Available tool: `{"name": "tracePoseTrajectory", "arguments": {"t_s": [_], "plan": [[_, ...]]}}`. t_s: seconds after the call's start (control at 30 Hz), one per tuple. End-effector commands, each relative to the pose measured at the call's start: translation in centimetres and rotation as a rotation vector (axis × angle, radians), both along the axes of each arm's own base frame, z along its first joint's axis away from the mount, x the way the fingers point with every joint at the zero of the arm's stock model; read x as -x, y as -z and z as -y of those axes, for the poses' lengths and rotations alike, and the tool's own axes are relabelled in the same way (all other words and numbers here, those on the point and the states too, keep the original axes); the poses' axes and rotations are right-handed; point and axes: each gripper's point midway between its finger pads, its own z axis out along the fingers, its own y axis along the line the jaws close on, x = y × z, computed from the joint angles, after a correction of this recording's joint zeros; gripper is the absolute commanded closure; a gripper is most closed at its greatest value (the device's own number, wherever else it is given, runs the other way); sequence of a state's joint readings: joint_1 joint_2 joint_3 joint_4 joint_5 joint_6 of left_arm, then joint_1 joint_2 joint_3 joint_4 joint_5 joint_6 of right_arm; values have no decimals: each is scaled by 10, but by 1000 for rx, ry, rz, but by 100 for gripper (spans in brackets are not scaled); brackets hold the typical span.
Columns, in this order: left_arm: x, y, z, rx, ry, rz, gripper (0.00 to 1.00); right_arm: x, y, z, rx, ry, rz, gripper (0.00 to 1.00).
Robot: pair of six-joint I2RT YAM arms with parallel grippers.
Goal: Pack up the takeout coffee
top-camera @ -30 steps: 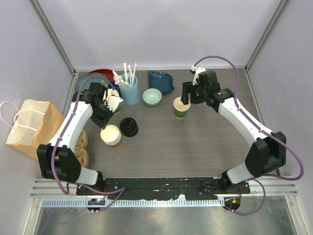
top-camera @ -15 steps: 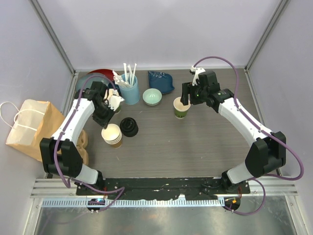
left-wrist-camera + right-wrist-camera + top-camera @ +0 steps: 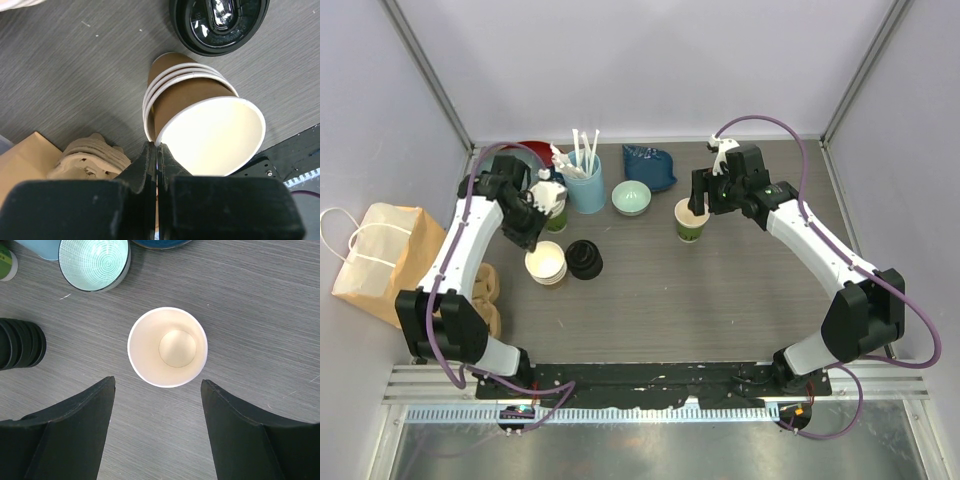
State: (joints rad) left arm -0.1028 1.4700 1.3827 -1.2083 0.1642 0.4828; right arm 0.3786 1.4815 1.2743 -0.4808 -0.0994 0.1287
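No cup with a black lid on it shows in any view. A lidless green-walled paper cup (image 3: 691, 221) stands upright at the back centre, empty in the right wrist view (image 3: 167, 346). My right gripper (image 3: 702, 205) hovers over it, open, one finger on each side (image 3: 157, 381). My left gripper (image 3: 534, 240) is shut on the rim of the top brown cup (image 3: 210, 135) of a lidless brown cup stack (image 3: 546, 264), which leans in the left wrist view (image 3: 190, 90). A loose stack of black lids (image 3: 584, 260) sits just right of it (image 3: 220, 20).
A light blue tumbler of white stirrers (image 3: 585, 182), a teal bowl (image 3: 631, 197), a blue dish (image 3: 650, 166) and a red plate (image 3: 525, 152) line the back. A paper bag (image 3: 375, 260) and cardboard cup carriers (image 3: 486, 295) lie at the left edge (image 3: 92, 157).
My left arm has swung toward the back left, and the brown cup stack has shifted a little toward the back with it. The right arm and green cup have not moved.
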Motion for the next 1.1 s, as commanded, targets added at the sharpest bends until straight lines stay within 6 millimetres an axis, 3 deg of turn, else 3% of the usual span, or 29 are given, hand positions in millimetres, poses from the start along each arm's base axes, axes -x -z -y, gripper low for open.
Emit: {"name": "tracePoseTrajectory", "arguments": {"t_s": [0.0,0.13,0.33,0.5,0.6,0.7,0.73,0.8,0.83,0.87,0.9,0.97,1.03,1.07], "plan": [[-1,-16,1,43,4,28,100,0,-24,-5,-23,-27,61,25],[0,-11,0,59,-6,-16,100,0,-26,-9,-24,-37,56,25],[-11,-53,-6,61,-44,126,100,2,-37,-15,-35,-51,69,25],[-14,-100,-10,53,-66,264,100,5,-76,-31,-81,-69,154,26],[-11,-124,-7,75,-73,316,100,12,-110,-60,-125,-119,226,26],[-8,-142,0,124,-96,363,100,35,-148,-116,-224,-238,310,26],[-7,-145,3,131,-94,374,100,53,-163,-150,-280,-324,351,26],[-5,-148,9,151,-102,379,100,73,-183,-181,-396,-396,382,26],[-4,-148,11,160,-108,381,100,77,-204,-197,-491,-422,446,26],[-5,-149,13,168,-113,384,100,91,-206,-214,-561,-455,414,26],[-4,-150,16,182,-118,384,100,92,-215,-224,-603,-467,436,26],[-3,-150,20,196,-120,384,100,92,-212,-247,-611,-470,424,27],[-1,-151,25,214,-123,381,100,90,-215,-257,-604,-459,430,28],[-1,-151,26,217,-124,381,100,89,-202,-269,-590,-469,407,28]]}}
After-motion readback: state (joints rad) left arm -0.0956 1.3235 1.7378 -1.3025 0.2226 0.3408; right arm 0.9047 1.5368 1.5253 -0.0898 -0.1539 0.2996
